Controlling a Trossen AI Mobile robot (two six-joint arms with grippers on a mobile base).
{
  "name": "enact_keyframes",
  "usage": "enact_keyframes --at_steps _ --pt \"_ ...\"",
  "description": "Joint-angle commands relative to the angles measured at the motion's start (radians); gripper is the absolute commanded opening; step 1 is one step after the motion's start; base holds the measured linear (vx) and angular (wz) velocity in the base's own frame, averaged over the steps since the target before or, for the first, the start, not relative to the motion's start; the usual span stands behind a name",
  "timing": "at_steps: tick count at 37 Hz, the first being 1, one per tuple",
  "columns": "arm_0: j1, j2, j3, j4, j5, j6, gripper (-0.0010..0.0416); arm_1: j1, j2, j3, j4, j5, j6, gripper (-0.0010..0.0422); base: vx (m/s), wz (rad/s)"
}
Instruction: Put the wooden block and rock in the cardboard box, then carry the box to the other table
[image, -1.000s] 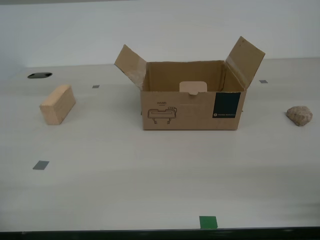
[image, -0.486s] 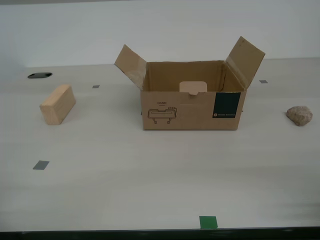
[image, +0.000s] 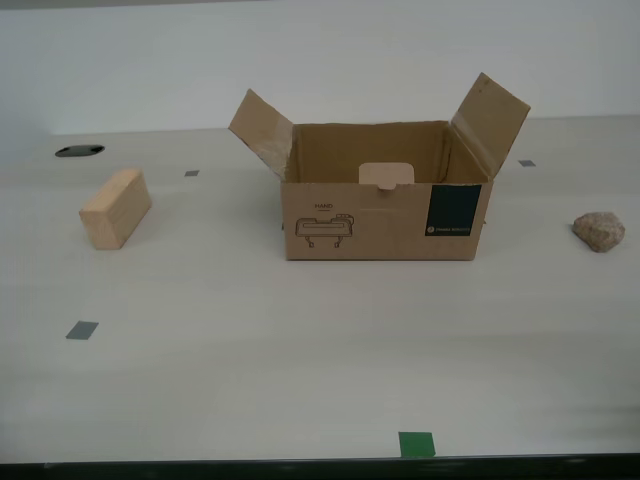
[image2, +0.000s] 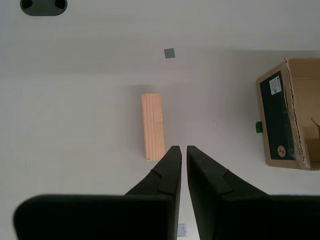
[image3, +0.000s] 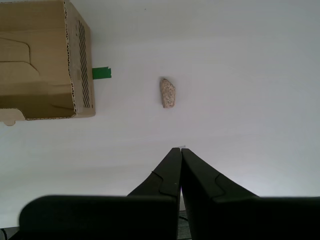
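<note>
**Opening stage: both objects on the table, box empty**

Exterior view. The cardboard box (image: 385, 205) stood at mid-table with both side flaps upright and nothing visible inside but its own folded tab. The wooden block (image: 116, 208) lay well apart toward the exterior view's left, the rock (image: 598, 231) well apart toward the exterior view's right. Neither arm appeared here. The smooth table (image: 300, 380) carried grey tape squares and a green tape mark (image: 416, 444) near its front edge.

Second wrist view. Your second gripper (image2: 181, 148) hung above the table with its fingertips almost together, a thin gap between them, holding nothing. The wooden block (image2: 153, 126) lay just beyond the tips; a corner of the box (image2: 280, 120) showed farther off.

First wrist view. Your first gripper (image3: 179, 149) had its fingertips pressed together, empty, with the rock (image3: 167, 93) some way ahead and the box (image3: 47, 60) apart from it.

Judgement: loading had not begun. The next move would call for you to part a gripper's fingers, descend over its object and grasp it.
</note>
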Motion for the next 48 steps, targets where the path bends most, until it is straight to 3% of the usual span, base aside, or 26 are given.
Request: enact_keyframes --at_steps 1,18,26,36,48 --pt "0.001 0.000 0.000 -0.002 0.005 0.003 0.0000 0.000 0.000 0.000 -0.004 -0.006 0.005 0.0046 0.000 0.000" --pt "0.001 0.002 0.000 0.027 0.007 -0.002 0.0003 0.000 0.000 0.000 -0.008 -0.006 0.001 0.0225 0.000 0.000" --pt "0.001 0.002 0.000 0.057 0.006 -0.002 0.0003 0.000 0.000 0.000 -0.008 -0.006 0.001 0.0286 0.000 0.000" --pt "0.001 0.002 0.000 0.064 0.006 -0.002 0.0002 0.000 0.000 0.000 -0.016 -0.006 0.001 0.0329 0.000 0.000" --pt "0.001 0.002 0.000 0.071 0.006 -0.001 0.0002 0.000 0.000 0.000 -0.023 -0.005 0.002 0.0339 0.000 0.000"
